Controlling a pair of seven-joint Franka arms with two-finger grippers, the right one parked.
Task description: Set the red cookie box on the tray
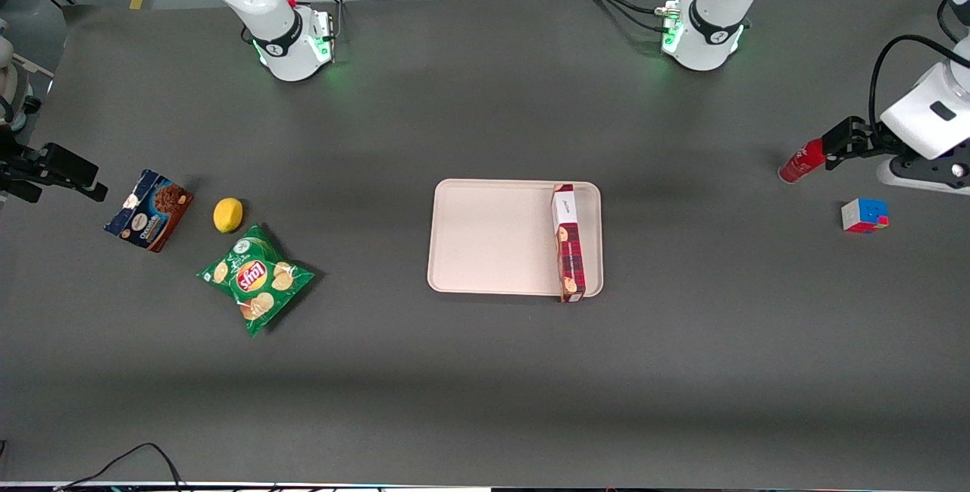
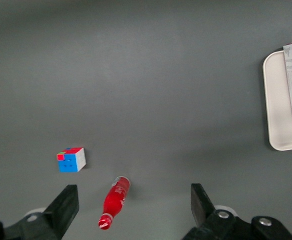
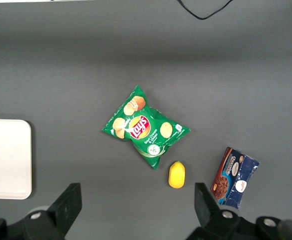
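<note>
Red cookie box (image 1: 569,242) lies on the tray (image 1: 492,238). Well apart, the pincer (image 2: 130,200) hangs wide and empty above a small red bottle (image 2: 114,202).

Red cookie box (image 1: 569,242) lies on edge along tray (image 1: 492,238) rim

The front camera looks straight down from high up and sees the whole tabletop (image 1: 485,401). Each wrist camera looks down from nearer. The left wrist and front cameras both see the tray (image 1: 492,238) (image 2: 276,115).

The pincer (image 2: 130,202) hangs over the working arm's end of the tabletop.
</note>
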